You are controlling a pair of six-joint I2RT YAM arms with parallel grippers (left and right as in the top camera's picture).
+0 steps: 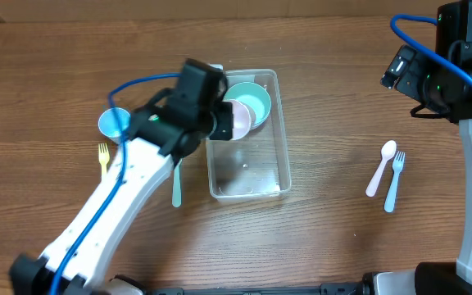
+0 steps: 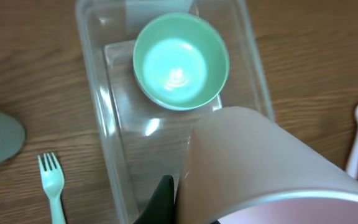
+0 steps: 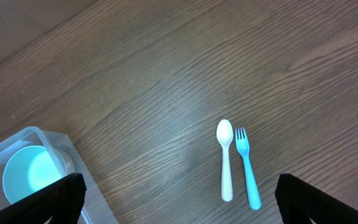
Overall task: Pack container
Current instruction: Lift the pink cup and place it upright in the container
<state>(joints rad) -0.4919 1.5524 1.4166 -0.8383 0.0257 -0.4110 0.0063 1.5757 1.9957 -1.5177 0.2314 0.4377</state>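
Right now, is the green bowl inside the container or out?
Inside: the green bowl sits upright within the container walls, at one end.

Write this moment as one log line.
left gripper: holds pink cup over container | green bowl: in container | right gripper: open

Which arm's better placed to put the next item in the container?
Left. It holds the pink cup directly over the container, beside the green bowl. The right gripper is open, off by the spoon and fork.
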